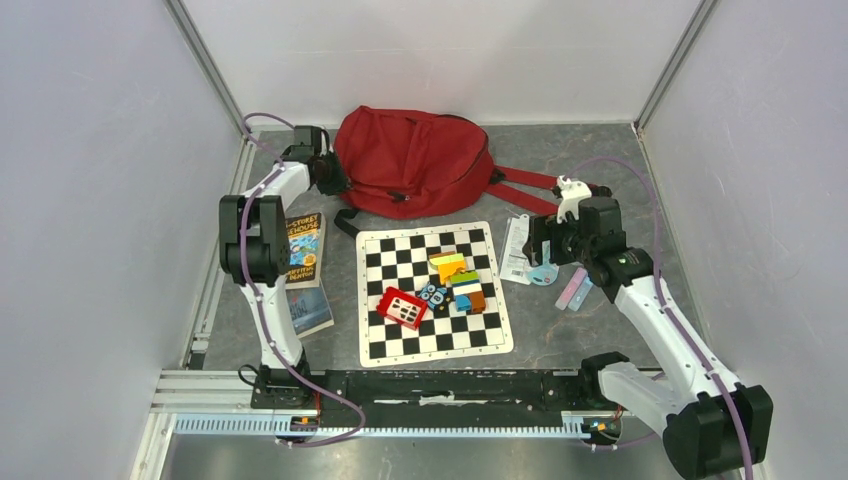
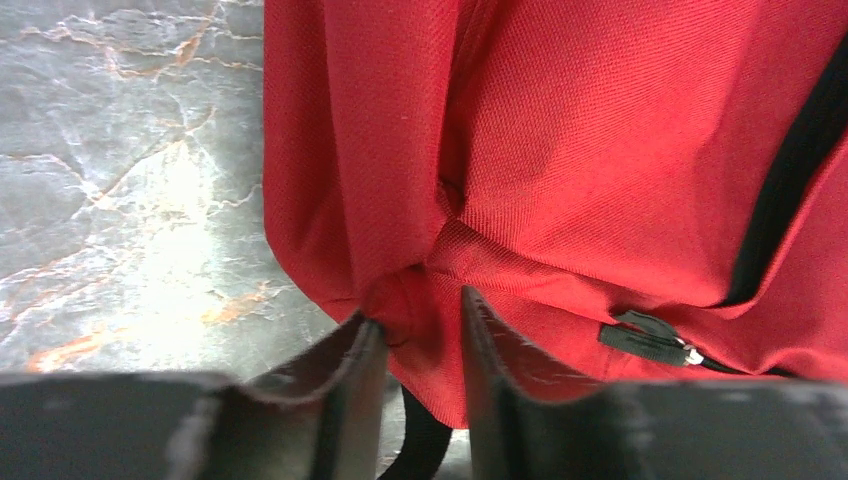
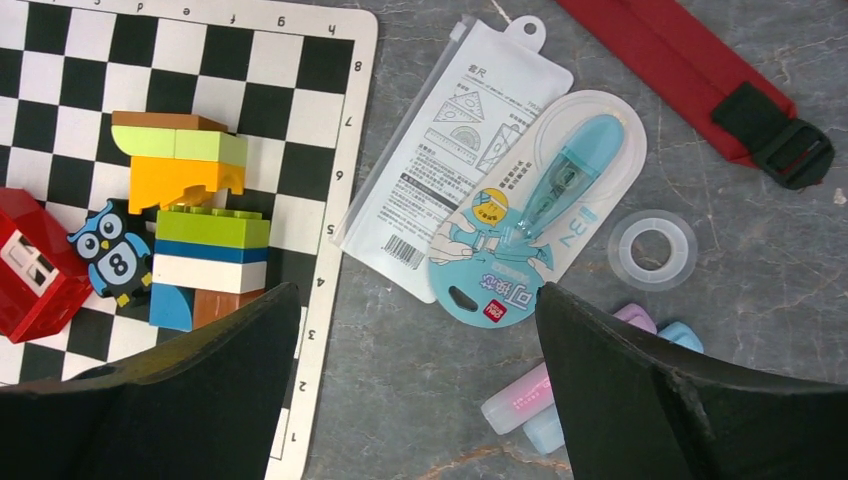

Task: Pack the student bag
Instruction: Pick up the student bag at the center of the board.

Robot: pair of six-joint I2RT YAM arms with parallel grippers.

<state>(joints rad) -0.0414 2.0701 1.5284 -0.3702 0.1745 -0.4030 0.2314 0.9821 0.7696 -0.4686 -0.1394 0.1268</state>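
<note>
The student bag (image 1: 415,160) is a large red backpack lying at the back of the table, its straps (image 1: 530,185) trailing right. My left gripper (image 1: 328,172) is at the bag's left edge. In the left wrist view the gripper (image 2: 420,305) is closed on a fold of the red fabric (image 2: 600,150), with a black zipper pull (image 2: 645,338) just right of it. My right gripper (image 1: 552,248) is open and empty, hovering over the stationery beside the chess mat.
A chess mat (image 1: 432,290) holds coloured blocks (image 1: 458,278), an owl tile and a red toy (image 1: 402,307). Two books (image 1: 303,250) lie on the left. A ruler pouch (image 3: 450,150), a correction tape pack (image 3: 540,210), a tape ring (image 3: 653,248) and pink and blue sticks (image 3: 520,400) lie to the right.
</note>
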